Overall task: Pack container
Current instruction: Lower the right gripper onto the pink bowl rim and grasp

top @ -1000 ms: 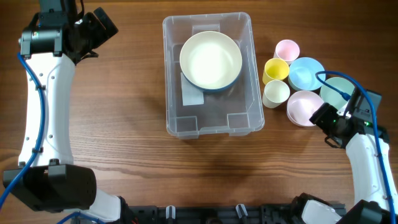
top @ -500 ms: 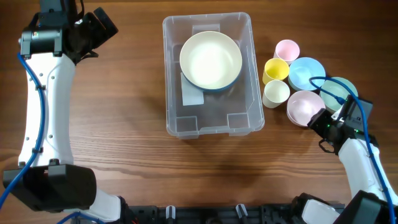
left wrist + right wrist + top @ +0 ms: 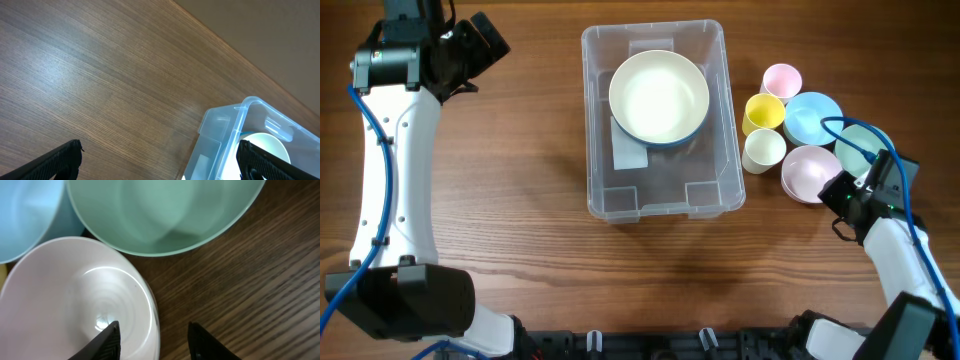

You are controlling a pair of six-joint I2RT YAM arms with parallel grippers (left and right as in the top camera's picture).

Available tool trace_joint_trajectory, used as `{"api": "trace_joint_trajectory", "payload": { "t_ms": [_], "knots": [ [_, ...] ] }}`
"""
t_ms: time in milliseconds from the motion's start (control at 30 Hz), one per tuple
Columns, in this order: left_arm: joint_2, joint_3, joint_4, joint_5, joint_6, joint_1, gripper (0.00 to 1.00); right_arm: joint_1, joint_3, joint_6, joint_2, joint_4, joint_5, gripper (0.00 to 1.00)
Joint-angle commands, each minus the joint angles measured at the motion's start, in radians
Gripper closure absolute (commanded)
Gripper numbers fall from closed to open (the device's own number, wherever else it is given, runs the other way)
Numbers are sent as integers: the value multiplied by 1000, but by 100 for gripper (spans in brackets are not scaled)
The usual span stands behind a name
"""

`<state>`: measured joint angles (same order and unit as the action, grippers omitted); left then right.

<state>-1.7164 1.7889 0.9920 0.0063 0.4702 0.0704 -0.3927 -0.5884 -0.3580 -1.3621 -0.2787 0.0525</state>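
The right pincer (image 3: 154, 340) stands partly open astride the rim of the pale pink round plastic bowl (image 3: 75, 295). One finger is inside the bowl and the other is outside it over the wood. A gap shows on each side of the rim, so it grips nothing yet.

Close against that bowl sit a mint green round bowl (image 3: 165, 210) and a light blue round bowl (image 3: 25, 215). Just beyond them, in the overhead view, stand three small cups: pink (image 3: 781, 80), yellow (image 3: 763, 113) and cream (image 3: 764, 149).

Further left, at the middle of the wooden worktop (image 3: 520, 200), lies the clear rectangular plastic container (image 3: 588, 130). Inside it is one large cream bowl with a blue outside (image 3: 659, 97), resting towards the far end, partly over the white label (image 3: 628, 152).

At the far left the left pincer (image 3: 160, 160) hangs wide open and empty, away from everything.

By my reckoning the packing has barely begun. One bowl is in, while three bowls and three cups wait outside, and the pink bowl looks like the next to go.
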Motion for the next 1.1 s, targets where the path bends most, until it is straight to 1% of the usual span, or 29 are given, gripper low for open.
{"api": "trace_joint_trajectory", "payload": {
  "t_ms": [0, 67, 200, 233, 433, 467, 533, 733, 900, 1067],
  "knots": [
    [22, 11, 0, 11, 10, 5, 0, -4, 7, -37, -44, 15, 17, 56],
    [22, 11, 0, 11, 10, 5, 0, -4, 7, -37, -57, 21, 18, 58],
    [22, 11, 0, 11, 10, 5, 0, -4, 7, -37, -68, 29, 18, 73],
    [22, 11, 0, 11, 10, 5, 0, -4, 7, -37, -68, 29, 23, 74],
    [22, 11, 0, 11, 10, 5, 0, -4, 7, -37, -68, 31, 28, 76],
    [22, 11, 0, 11, 10, 5, 0, -4, 7, -37, -68, 31, 28, 80],
    [22, 11, 0, 11, 10, 5, 0, -4, 7, -37, -68, 31, 28, 84],
    [22, 11, 0, 11, 10, 5, 0, -4, 7, -36, -68, 29, 28, 87],
    [22, 11, 0, 11, 10, 5, 0, -4, 7, -35, -68, 27, 28, 96],
    [22, 11, 0, 11, 10, 5, 0, -4, 7, -35, -68, 16, 28, 96]
  ]
}}
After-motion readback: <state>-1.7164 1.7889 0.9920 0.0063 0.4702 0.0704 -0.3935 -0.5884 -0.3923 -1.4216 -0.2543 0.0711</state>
